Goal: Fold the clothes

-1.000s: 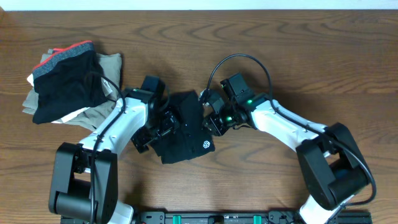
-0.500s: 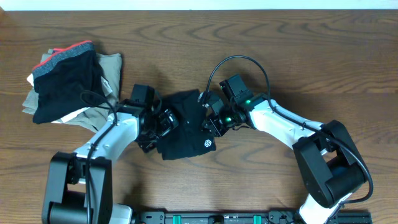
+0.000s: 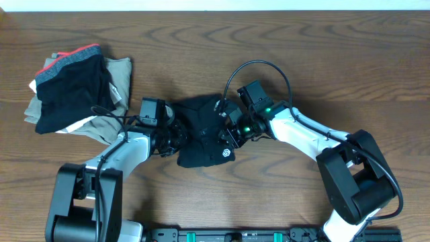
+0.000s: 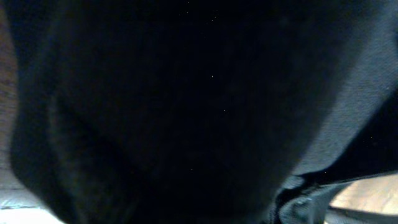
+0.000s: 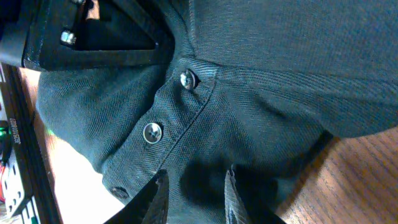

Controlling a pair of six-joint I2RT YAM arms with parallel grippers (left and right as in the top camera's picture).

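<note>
One black garment lies folded in a soft bundle at the middle of the wooden worktop, a small white hexagon logo on the near edge and round buttons along a seam. The left pincer is closed on the bundle's left edge; the right pincer meets its right edge, fingers slightly apart, grip impossible to tell. Farther back on the left sits a pile of folded garments.

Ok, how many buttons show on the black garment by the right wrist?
2 on the black garment: upper button mid-frame, lower button down-left along the seam. A possible third sits at the fabric edge below; more may be hidden.
</note>
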